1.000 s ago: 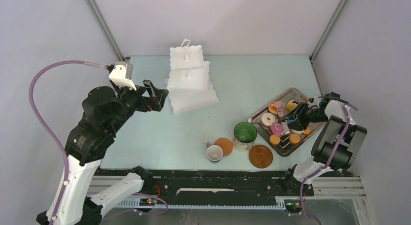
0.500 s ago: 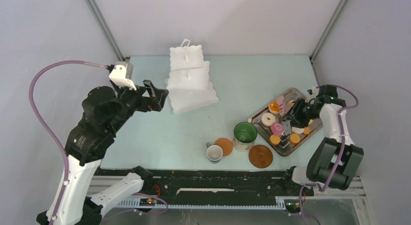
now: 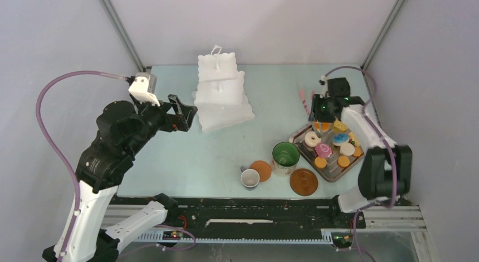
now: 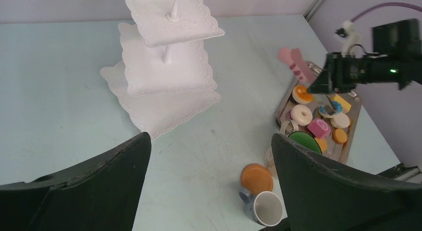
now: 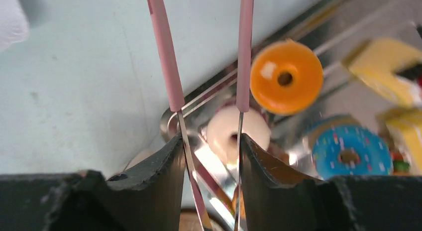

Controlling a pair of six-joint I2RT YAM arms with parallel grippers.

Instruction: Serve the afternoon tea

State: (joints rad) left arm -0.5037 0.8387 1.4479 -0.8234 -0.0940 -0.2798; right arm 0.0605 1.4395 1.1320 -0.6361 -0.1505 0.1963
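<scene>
The white three-tier stand [image 3: 221, 92] stands at the back of the table. My left gripper [image 3: 182, 112] hovers open just left of it, holding nothing. Toy pastries lie in the metal tray [image 3: 333, 176]: a white doughnut [image 3: 312, 139], a pink cake [image 3: 323, 149] and orange rounds [image 3: 320, 162]. My right gripper [image 3: 323, 107] hangs over the tray's far corner, shut on the thin pink tongs [image 3: 304, 101]. In the right wrist view the tongs' arms [image 5: 166, 66] stand apart with nothing between them, above the white doughnut [image 5: 226, 134] and an orange doughnut [image 5: 286, 76].
A green-lined mug [image 3: 286, 154] stands left of the tray. In front of the mug are a white cup [image 3: 250, 178], an orange saucer [image 3: 261, 170] and a brown saucer [image 3: 304, 182]. Grey walls close in the table on three sides.
My right arm has swung from the tray's right side to its far corner, carrying the tongs up with it. The left arm has not moved.
</scene>
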